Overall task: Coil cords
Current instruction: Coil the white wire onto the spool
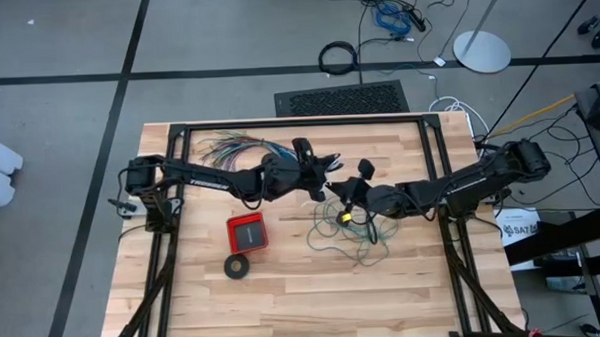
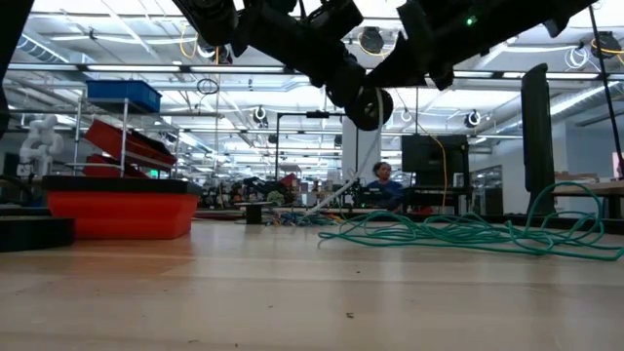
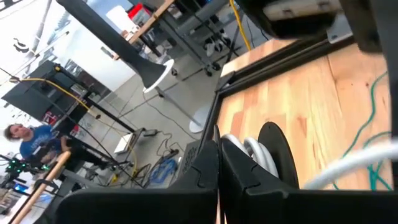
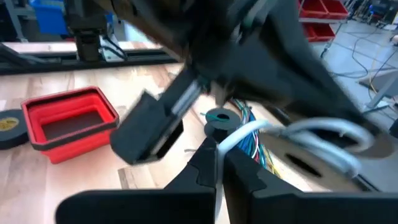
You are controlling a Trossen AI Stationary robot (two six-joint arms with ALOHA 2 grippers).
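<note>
The white cord (image 4: 261,127), with its black round piece (image 2: 369,107), hangs above the middle of the table between my two grippers. Its white loops (image 3: 252,152) lie against the black piece (image 3: 277,152). My left gripper (image 1: 330,167) and my right gripper (image 1: 354,192) are both shut on it, fingertips close together. The teal-green wire (image 1: 347,232) lies as a loose tangle on the table below and near them, touched by neither gripper; it also shows in the low view (image 2: 468,232). My left gripper is shut on the white cord at its loops (image 3: 242,149), right beside the black round piece. The fingers come roughly level from the table's left. The fingers hide the exact place of hold. Cord and piece are clear of the table. My right gripper pinches a single strand of the white cord (image 4: 231,140) between its two fingertips. The fingers come roughly level from the table's right. From the tips the strand bends away toward the loops (image 4: 323,134) at the other gripper, clear of the table.
A fanned bundle of many-coloured wires (image 1: 234,146) lies at the far left. A red tray (image 1: 247,232) and a black tape ring (image 1: 236,266) sit near the left arm. A black frame (image 1: 298,122) borders the table. A person shows in the room beyond (image 2: 382,175).
</note>
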